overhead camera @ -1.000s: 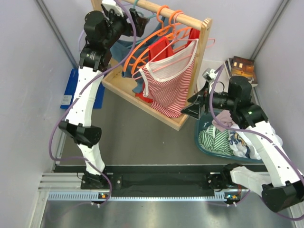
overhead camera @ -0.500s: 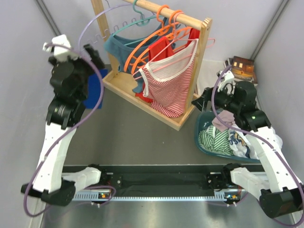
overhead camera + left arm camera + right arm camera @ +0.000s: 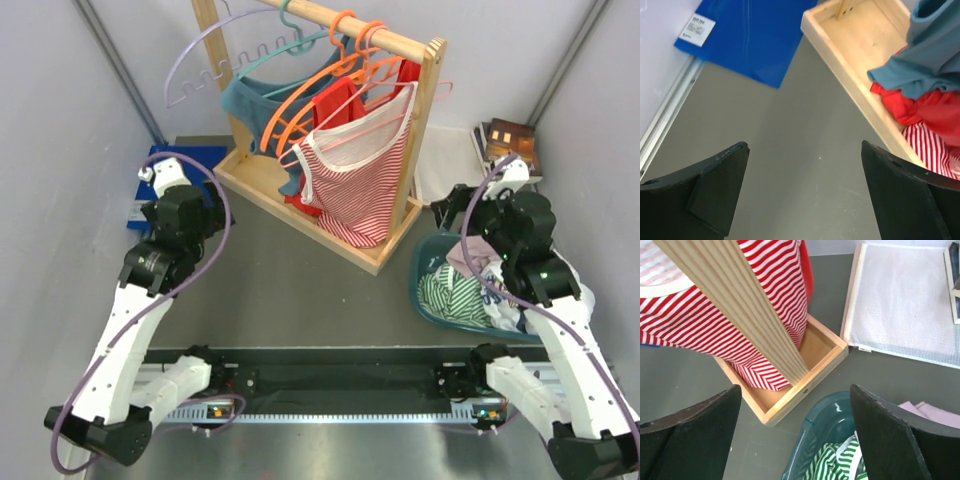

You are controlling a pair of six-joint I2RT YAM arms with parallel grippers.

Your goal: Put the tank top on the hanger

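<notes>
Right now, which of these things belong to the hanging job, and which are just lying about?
Job: tank top, hanger.
Lying about: striped top, orange hangers, basket, blue mat.

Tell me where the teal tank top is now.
In the top view, the tank top hangs at the left end of the wooden rack, just left of the orange hangers and the red top.

left gripper spread (empty) | tank top hanging above wooden base

2 arms: white links, blk joints, purple cables, blk fingers.
</notes>
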